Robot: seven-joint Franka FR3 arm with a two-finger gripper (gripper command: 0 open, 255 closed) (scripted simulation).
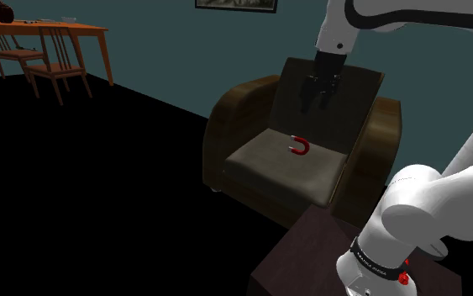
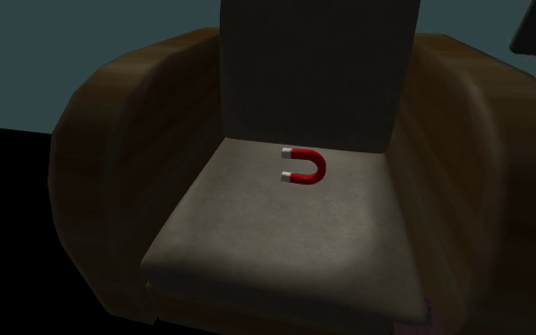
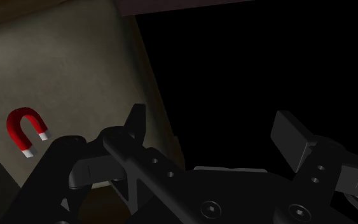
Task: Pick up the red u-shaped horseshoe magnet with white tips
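Magnet (image 1: 299, 146), just one, on one armchair (image 1: 233, 126).

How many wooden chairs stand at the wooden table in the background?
2. The left chair and the right chair stand on opposite sides of the table, in the shoulder view's upper left. More may be hidden behind it.

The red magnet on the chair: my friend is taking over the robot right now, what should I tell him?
Gripper: jaws open, holding nothing, up in front of the armchair's backrest, above the seat.
Magnet: lying flat on the seat cushion, near the backrest, untouched.
Done: the arm has only reached over the chair.
Left: come down over the magnet, close the jaws on it, lift.
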